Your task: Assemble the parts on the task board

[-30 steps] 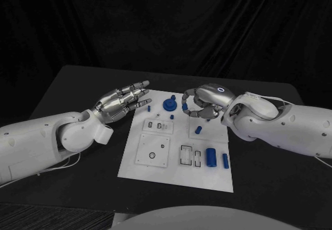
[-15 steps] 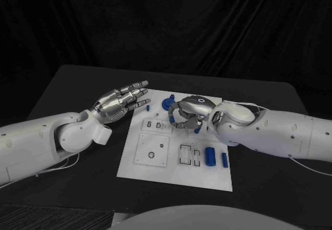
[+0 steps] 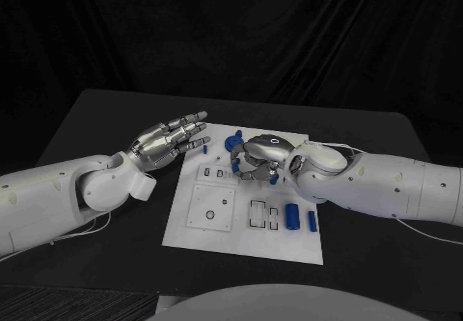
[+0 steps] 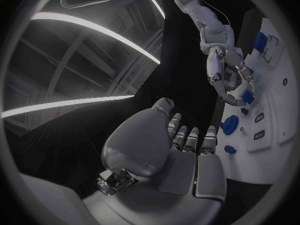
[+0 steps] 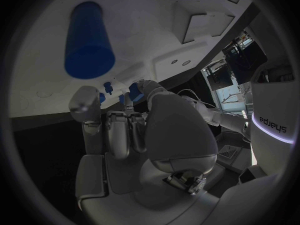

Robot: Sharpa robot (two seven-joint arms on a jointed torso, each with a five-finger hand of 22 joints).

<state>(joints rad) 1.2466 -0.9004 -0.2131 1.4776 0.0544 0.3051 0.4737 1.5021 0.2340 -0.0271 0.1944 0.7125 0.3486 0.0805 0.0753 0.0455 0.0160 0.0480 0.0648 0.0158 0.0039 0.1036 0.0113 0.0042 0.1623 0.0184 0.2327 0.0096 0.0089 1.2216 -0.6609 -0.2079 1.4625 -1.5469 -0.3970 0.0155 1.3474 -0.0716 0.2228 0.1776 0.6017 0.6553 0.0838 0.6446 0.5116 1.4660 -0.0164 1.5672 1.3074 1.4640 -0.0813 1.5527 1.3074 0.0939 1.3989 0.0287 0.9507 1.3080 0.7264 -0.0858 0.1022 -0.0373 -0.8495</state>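
the right hand (image 3: 259, 159) pinches a small blue part (image 4: 247, 97) over the task board (image 3: 214, 237); left hand (image 3: 170, 142) is open; most parts wait.

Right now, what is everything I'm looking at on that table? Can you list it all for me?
Table: one, black, under everything.
Task board: one, white plate, middle of the table, with several recessed slots.
Round part: one, blue, at the board's far edge, just left of the right hand.
Cylinders: two, blue, standing side by side near the board's right edge.
Small peg: one, blue, at the far left of the board.
Small part: one, blue, at the right hand's fingertips; whether it is gripped is unclear.
Left hand: silver, fingers spread, beside the board's far left corner, holding nothing.
Right hand: silver, curled over the board's far middle.
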